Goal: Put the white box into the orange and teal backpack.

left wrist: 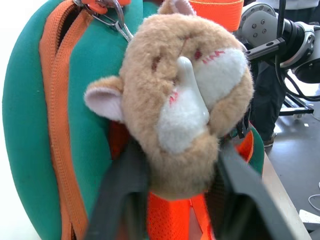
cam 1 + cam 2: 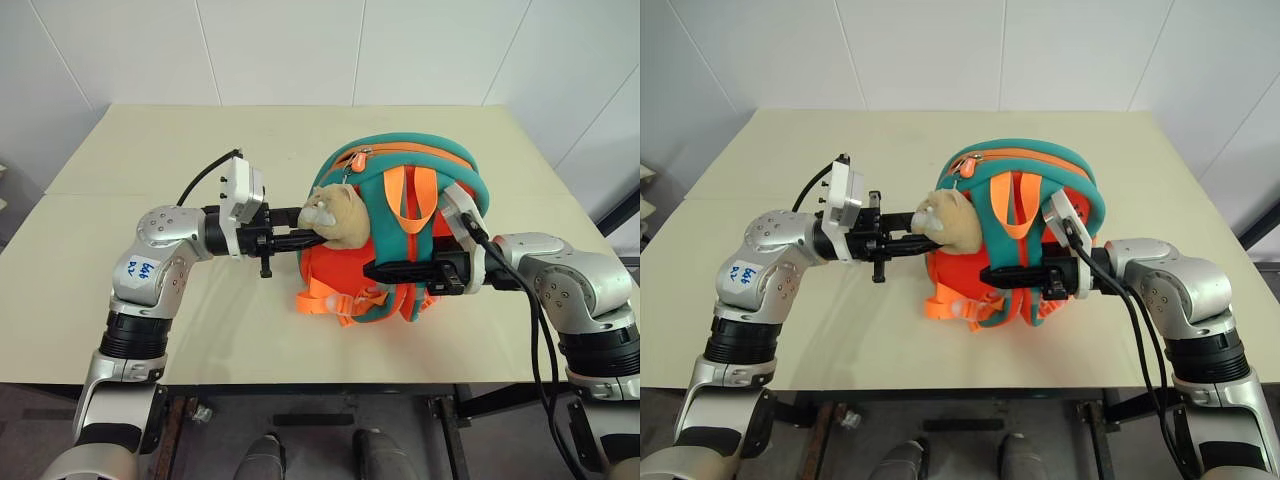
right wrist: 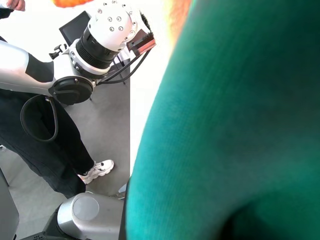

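The orange and teal backpack (image 2: 410, 160) is raised over the table between both arms, straps facing me. Its beige plush piece (image 2: 338, 215) hangs at the side toward my left arm. My left gripper (image 2: 300, 240) points sideways at it and is shut on the plush piece (image 1: 185, 100), with a black finger (image 1: 120, 200) pressed against each side. My right gripper (image 2: 385, 270) reaches across the front of the pack from the other side, shut on a teal shoulder strap (image 2: 440, 235). Orange webbing straps (image 2: 335, 300) dangle below. The white box is out of view.
The beige table (image 2: 150, 160) stretches out behind and to the left of the pack, with white walls beyond it. A person in dark trousers and white shoes (image 3: 50, 150) stands on the grey floor beside the table.
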Motion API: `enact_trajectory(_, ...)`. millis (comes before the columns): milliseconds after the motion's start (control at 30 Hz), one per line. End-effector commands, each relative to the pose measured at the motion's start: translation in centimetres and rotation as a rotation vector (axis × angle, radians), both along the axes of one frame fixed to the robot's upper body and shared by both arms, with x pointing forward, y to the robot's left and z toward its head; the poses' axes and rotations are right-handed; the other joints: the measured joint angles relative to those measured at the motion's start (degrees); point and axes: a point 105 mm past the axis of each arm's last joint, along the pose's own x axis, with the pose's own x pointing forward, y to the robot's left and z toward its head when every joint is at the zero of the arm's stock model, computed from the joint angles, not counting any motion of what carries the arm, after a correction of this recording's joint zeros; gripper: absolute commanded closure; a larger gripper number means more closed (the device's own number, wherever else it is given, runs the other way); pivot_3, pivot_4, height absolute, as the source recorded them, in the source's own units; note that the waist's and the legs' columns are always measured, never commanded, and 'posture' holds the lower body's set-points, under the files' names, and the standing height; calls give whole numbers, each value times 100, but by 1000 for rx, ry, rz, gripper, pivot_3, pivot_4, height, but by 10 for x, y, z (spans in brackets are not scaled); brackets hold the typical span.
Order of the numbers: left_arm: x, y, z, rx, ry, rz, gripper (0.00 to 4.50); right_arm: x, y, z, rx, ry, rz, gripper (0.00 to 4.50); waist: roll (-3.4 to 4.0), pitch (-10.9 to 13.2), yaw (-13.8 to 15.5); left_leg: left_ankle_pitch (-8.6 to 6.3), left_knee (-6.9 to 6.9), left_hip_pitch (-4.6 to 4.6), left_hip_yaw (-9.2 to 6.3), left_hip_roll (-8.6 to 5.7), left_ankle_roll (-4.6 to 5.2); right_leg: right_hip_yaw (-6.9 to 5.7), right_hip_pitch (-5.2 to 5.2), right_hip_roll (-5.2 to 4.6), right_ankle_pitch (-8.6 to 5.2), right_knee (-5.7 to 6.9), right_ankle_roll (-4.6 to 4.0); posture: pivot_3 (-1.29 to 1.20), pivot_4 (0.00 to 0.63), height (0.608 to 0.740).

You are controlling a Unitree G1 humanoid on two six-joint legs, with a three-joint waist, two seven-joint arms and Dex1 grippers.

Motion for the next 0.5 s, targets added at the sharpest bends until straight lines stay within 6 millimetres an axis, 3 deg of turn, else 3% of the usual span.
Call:
enact_trajectory(33,-1,13,14,2,-58,27,4032,-5,0,8,21,-33,11,4500,0,0,-3,0,0,1,0,0,0,0,0,0,0,0,0,0,150,740)
enact_trajectory(167,16,52,22,55,-74,169,4089,-6,-1,7,21,-33,5,4500,0,0,-19,0,0,1,0,1,0,0,-1,1,1,0,-2,0,150,740)
enact_trajectory(333,35,101,-1,137,-15,335,4089,-8,-3,5,29,-33,-22,4500,1,0,-11,0,-16,8,2,2,0,0,-1,1,-1,-2,-6,0,150,740)
enact_trajectory(500,48,111,-42,154,53,397,4089,-12,-5,1,31,-21,-49,4500,1,0,2,0,-20,6,2,2,0,0,0,0,-1,-9,-5,0,150,740)
